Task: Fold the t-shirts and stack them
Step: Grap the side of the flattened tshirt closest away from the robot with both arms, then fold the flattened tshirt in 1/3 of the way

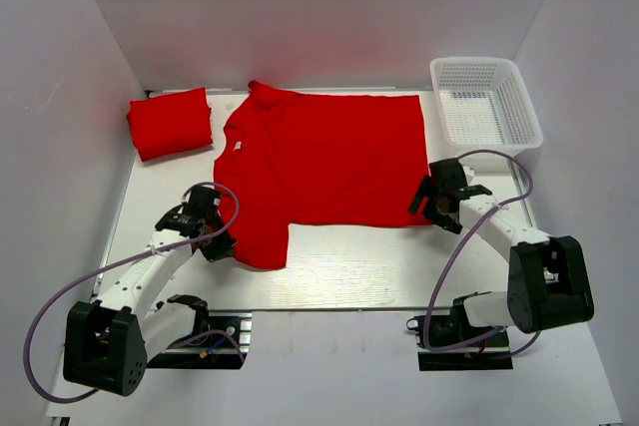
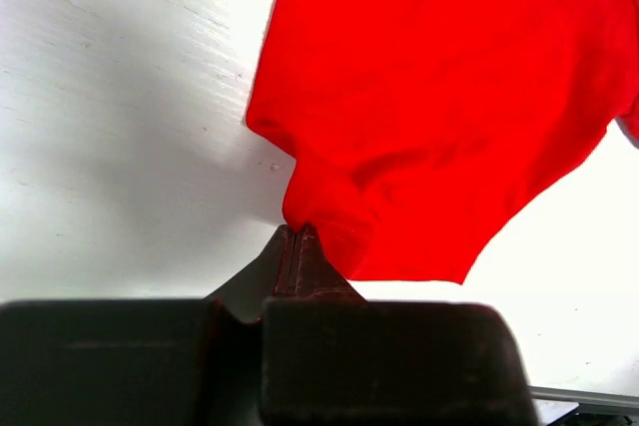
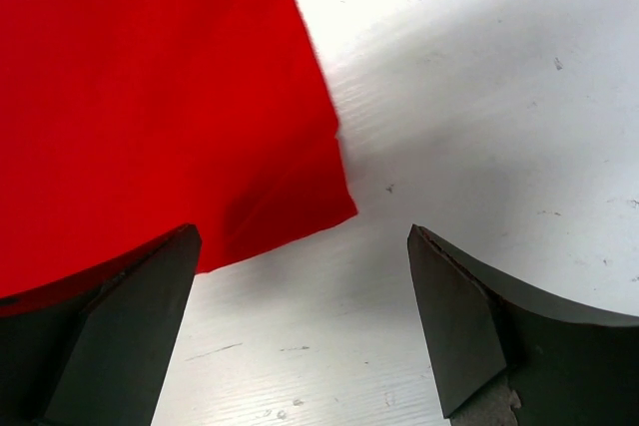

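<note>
1. My left pincer [image 1: 217, 242] is clamped on the near sleeve of the spread t-shirt [image 1: 329, 157] on the bench [image 1: 339, 271].
2. My right pincer [image 1: 439, 209] gapes over its near-right corner.
3. A folded t-shirt [image 1: 170, 123] lies far left.

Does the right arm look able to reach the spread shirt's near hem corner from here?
Probably yes: the right gripper hangs open right over that corner of the spread shirt, with nothing between them.

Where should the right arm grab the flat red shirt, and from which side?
Take the spread t-shirt at its near right hem corner, coming from the right along the table. That corner lies flat and free just ahead of the right gripper, whose jaws stand open.
</note>
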Controlling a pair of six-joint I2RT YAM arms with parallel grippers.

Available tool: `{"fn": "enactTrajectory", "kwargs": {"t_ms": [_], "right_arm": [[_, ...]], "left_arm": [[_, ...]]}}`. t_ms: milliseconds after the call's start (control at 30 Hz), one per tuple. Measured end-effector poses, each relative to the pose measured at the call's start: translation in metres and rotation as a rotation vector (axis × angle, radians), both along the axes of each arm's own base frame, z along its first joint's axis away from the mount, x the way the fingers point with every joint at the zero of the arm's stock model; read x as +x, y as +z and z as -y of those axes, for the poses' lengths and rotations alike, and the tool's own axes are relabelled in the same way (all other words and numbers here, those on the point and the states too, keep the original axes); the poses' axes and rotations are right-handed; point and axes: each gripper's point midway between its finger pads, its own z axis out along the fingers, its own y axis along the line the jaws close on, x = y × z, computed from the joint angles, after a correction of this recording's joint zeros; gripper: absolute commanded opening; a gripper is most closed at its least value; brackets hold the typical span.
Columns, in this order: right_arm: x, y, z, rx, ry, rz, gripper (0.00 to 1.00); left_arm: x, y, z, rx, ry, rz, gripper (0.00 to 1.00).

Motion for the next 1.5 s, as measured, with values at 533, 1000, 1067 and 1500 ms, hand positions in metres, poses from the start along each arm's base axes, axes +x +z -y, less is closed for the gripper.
{"fn": "enactTrajectory", "kwargs": {"t_ms": [533, 1000, 1067, 1500], "right_arm": [[-0.008, -0.024, 0.016, -0.019, -0.055, -0.085, 0.50], [0.001, -0.024, 0.006, 0.028, -0.001, -0.060, 0.00], [0.002, -0.023, 0.004, 0.031, 0.013, -0.057, 0.00], [0.047, 0.018, -0.004, 0.024, 0.092, 0.057, 0.00]], "left_arm": [[0.000, 0.003, -0.004, 0.025, -0.022, 0.001, 0.00], [0.035, 0.048, 0.017, -0.052, -0.099, 0.112, 0.00], [0.050, 0.063, 0.022, -0.062, -0.118, 0.148, 0.00], [0.152, 0.097, 0.046, -0.072, -0.188, 0.201, 0.00]]}}
